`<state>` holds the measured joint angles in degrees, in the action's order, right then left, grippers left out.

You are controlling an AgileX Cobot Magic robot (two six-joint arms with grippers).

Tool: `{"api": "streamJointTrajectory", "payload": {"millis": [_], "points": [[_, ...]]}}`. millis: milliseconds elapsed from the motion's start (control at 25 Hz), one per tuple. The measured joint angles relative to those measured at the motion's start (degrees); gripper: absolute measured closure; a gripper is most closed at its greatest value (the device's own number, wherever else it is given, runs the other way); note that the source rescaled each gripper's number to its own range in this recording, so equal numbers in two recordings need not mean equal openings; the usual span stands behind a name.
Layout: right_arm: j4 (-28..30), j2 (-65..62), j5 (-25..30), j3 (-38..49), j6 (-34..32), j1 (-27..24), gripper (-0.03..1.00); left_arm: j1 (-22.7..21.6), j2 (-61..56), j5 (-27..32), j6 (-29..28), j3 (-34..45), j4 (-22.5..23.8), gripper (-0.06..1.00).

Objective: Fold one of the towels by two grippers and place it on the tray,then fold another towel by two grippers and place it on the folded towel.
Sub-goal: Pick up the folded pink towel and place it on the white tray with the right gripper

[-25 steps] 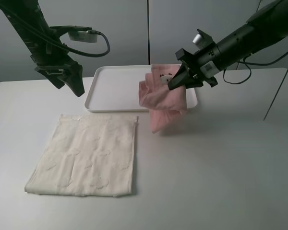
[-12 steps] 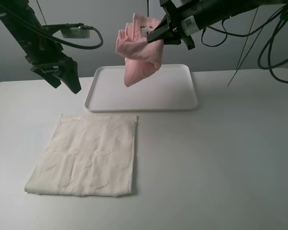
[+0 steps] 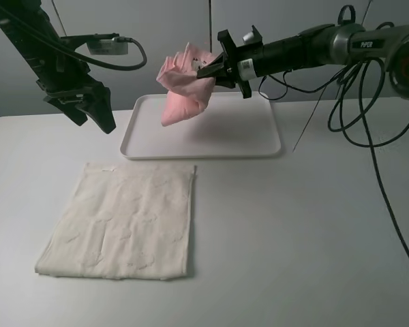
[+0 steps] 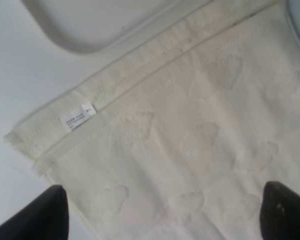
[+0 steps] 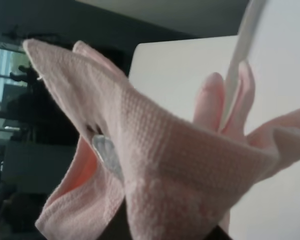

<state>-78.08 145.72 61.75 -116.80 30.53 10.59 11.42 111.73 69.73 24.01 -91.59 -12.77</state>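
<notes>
Pink towel (image 3: 183, 88), bunched, now hangs over the far left of the tray (image 3: 259, 147), carried up from its right edge. Your right tool (image 3: 206, 71) clamps it; left tool (image 3: 94, 122) spread apart. Lowering comes next.

Black left pincer (image 3: 97, 121) and right pincer (image 3: 208, 71); right arm (image 3: 307, 48) marked PiPER, with black cables (image 3: 144, 54).

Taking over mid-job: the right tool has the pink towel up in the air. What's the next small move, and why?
Probably lower the right tool until the pink towel rests on the white tray. The towel hangs bunched from its shut grip, apparently over the tray and touching nothing, so releasing now would likely drop it untidily.
</notes>
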Motion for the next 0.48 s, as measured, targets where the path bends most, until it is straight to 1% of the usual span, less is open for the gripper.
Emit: {"api": "streamJointTrajectory", "payload": {"millis": [320, 400, 440, 480], "points": [[8.72, 5.71, -4.98, 0.0, 0.04, 0.0, 0.85, 0.0, 0.0, 0.0, 0.1, 0.0, -1.31, -0.05], [8.83, 5.72, -6.47, 0.0, -0.58, 0.0, 0.85, 0.0, 0.0, 0.0, 0.24, 0.0, -1.99, -0.05], [8.83, 5.72, -7.03, 0.0, -0.96, 0.0, 0.84, 0.0, 0.0, 0.0, 0.24, 0.0, -2.1, -0.05], [8.83, 5.72, -7.5, 0.0, -1.23, 0.0, 0.78, 0.0, 0.0, 0.0, 0.35, 0.0, -2.17, -0.05]]}}
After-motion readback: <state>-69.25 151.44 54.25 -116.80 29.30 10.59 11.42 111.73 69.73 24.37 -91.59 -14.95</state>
